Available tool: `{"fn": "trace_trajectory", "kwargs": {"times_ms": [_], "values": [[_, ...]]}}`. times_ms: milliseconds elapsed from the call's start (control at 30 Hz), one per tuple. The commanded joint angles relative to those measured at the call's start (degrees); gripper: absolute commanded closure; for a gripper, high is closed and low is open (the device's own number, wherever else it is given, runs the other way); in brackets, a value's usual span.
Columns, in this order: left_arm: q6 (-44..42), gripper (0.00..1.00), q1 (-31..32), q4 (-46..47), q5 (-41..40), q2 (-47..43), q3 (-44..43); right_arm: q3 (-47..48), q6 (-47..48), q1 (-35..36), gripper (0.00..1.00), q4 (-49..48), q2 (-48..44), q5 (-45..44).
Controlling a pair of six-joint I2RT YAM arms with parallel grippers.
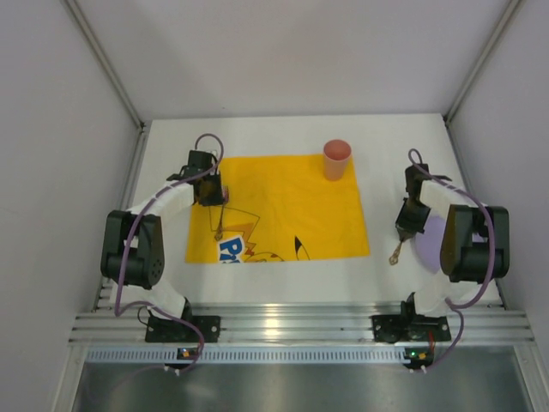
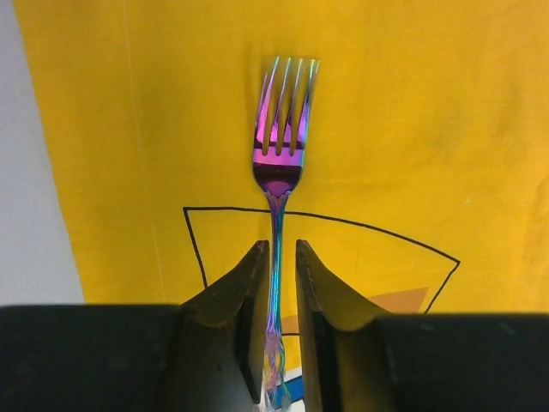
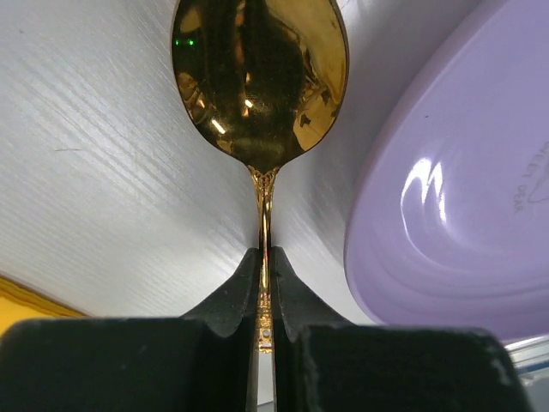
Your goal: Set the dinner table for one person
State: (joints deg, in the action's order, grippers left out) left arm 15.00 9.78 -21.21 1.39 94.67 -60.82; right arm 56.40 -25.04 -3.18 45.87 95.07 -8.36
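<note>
- Here, the white table [image 1: 283,279] lies flat, its long axis running side to side across the top view, from the left wall to the right wall; its near long edge meets the arm bases.
- A yellow printed placemat [image 1: 292,206] lies on the middle of the table, its long side parallel to the table's.
- The left gripper [image 2: 281,249] has its jaws closed to a narrow gap on the handle of a rainbow-tinted fork [image 2: 280,129]. The tines point away from the wrist, toward the far edge, over the left part of the placemat. Contact with the cloth cannot be told.
- The right gripper [image 3: 264,253] pinches the stem of a gold spoon [image 3: 257,77]. Its bowl points toward the far edge, over bare table.
- A lilac plate [image 3: 463,215] lies just beside the spoon, on the right, off the placemat.
- A pink cup [image 1: 336,160] stands upright at the placemat's far right corner.
- Plain grey walls [image 1: 283,51] enclose three sides; a ribbed metal rail [image 1: 292,324] bounds the near edge.
</note>
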Motion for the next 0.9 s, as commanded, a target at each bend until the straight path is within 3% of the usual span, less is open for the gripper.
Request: {"fn": "trace_trajectory", "kwargs": {"times_ms": [0,133,267,500,667,767,867], "values": [[0.55,0.74,-0.38,0.74,-0.86,0.07,-0.09,5.29,0.25,1.33,1.00,-1.67,-5.75,-3.33],[0.64,0.67,-0.38,0.56,-3.06,0.25,-0.09,10.39,-0.27,2.74,1.00,2.90,-9.62,-3.33],[0.73,0.65,-0.38,-0.41,-2.88,-0.01,-1.23,16.87,-0.80,6.69,1.00,6.60,-12.97,-3.50],[1.60,0.57,-0.38,-2.43,-1.92,-3.26,-3.43,25.86,-4.04,24.08,1.00,11.35,-14.65,-6.05],[2.75,0.32,-0.29,-3.57,0.54,-7.04,-3.43,27.44,-3.88,37.25,1.00,7.41,-13.25,-7.11],[3.71,0.14,-0.29,-4.80,0.55,-9.85,-3.17,28.23,-3.09,41.13,1.00,4.59,-10.26,-6.94],[4.24,0.05,-0.29,-6.56,0.55,-12.66,-2.55,29.11,-2.65,42.46,1.00,2.13,-6.22,-5.71]]}}
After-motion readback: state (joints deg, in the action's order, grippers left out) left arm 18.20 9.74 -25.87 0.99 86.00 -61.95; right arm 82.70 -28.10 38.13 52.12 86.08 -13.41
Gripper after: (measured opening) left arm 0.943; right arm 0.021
